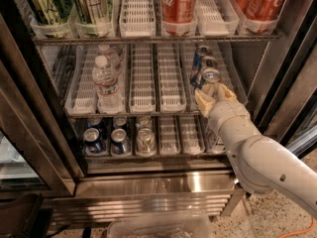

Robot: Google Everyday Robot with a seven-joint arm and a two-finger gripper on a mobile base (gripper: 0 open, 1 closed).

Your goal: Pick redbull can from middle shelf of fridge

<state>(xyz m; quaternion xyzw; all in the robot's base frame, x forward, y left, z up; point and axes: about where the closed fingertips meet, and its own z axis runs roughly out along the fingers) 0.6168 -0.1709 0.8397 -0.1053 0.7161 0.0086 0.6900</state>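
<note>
The fridge (pixel 47 133) stands open before me. On the middle shelf (pixel 148 114), in the right lane, stands a row of slim blue-and-silver cans. The front redbull can (pixel 210 77) shows its silver top, and two more (pixel 200 56) stand behind it. My gripper (pixel 215 94) reaches in from the lower right on a cream arm. Its fingers (pixel 202 98) sit on either side of the front can's lower body and close on it. The can stands upright on the shelf.
Water bottles (pixel 105 83) stand in the left lane of the same shelf. Coca-Cola cans (pixel 177 4) and green cans (pixel 47 4) are above, dark-blue cans (pixel 94 140) below. The dark door frame (pixel 290 78) is close on the right. A clear plastic bin (pixel 158 227) lies on the floor.
</note>
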